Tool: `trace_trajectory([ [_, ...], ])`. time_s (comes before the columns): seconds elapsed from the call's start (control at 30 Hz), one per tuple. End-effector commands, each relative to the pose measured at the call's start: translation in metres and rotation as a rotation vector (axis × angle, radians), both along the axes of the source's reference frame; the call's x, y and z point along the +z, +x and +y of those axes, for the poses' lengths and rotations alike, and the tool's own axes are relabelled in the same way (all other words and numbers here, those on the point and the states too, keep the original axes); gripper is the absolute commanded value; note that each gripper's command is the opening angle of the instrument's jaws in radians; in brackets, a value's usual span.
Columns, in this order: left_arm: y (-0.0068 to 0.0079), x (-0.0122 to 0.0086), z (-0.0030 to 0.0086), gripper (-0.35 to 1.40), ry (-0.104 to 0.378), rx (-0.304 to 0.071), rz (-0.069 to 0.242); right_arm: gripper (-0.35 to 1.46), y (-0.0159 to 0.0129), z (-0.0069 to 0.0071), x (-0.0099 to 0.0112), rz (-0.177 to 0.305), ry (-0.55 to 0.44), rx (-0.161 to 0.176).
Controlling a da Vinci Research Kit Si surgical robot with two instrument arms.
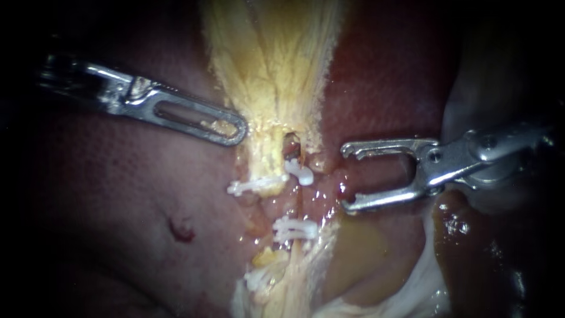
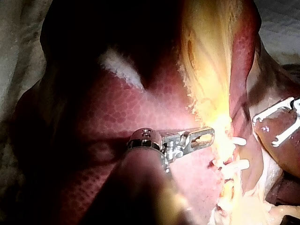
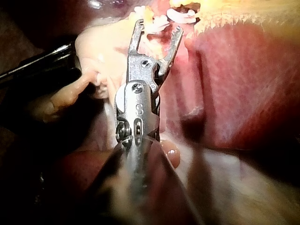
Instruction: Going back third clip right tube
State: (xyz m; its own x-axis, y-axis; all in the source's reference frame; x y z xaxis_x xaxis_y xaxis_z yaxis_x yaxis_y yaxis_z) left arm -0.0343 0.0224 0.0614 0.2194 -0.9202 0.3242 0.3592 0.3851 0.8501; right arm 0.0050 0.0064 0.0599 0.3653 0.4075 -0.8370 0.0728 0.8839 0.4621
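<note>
The right instrument (image 1: pixel 345 176), jaws gaping empty, is being held just off the clipped right tube (image 1: pixel 292 203), apparently for withdrawal.

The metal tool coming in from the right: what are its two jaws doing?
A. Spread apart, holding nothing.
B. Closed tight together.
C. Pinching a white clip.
A: the right instrument shows a wide gap between its jaws, and the white clips lie clear of it.

Dark red liver (image 1: pixel 118 194), with a small red nick (image 1: pixel 181 229), flanks a pale yellow tissue strip (image 1: pixel 271 65).
</note>
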Motion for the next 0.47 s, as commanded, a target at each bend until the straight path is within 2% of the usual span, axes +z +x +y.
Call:
trace_trajectory([
  [0.03, 0.0, 0.0003, 0.0, -0.35, 0.0, 0.001, 0.002, 0.5, 0.0, 0.0, 0.0, -0.001, 0.0, 0.0],
  [0.47, 0.0, 0.0005, 0.0, -0.35, -0.001, 0.002, 0.003, 0.5, -0.0001, 0.0, -0.0002, 0.001, -0.006, -0.002],
])
